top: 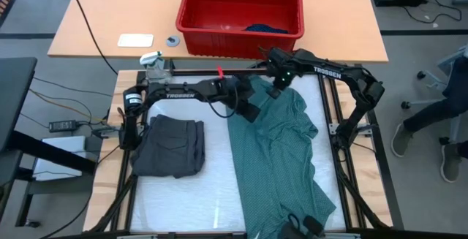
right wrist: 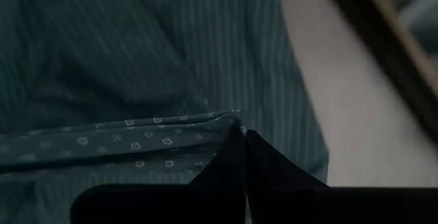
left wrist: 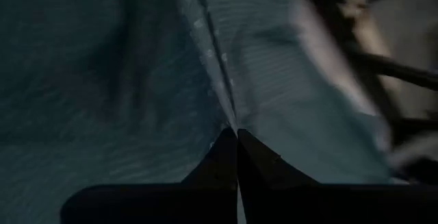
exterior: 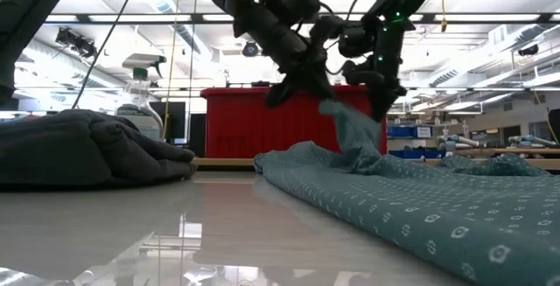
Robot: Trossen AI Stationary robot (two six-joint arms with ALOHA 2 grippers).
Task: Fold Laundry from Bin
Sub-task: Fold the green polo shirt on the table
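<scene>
the soft teal-green dotted t-shirt [top: 274,151] lies spread down the right half of the white worktop [top: 175,202], its top end lifted near the far edge. the left hand [top: 248,111] and the right hand [top: 276,87] are each pressed together, pinching a fold of that cloth. it looks light and limp, likely to sag and crease, so the hems or shoulder seams seem the best hold. a folded dark grey garment [top: 170,146] sits by the left edge; the big red plastic bin [top: 241,9] stands beyond the far edge.
</scene>
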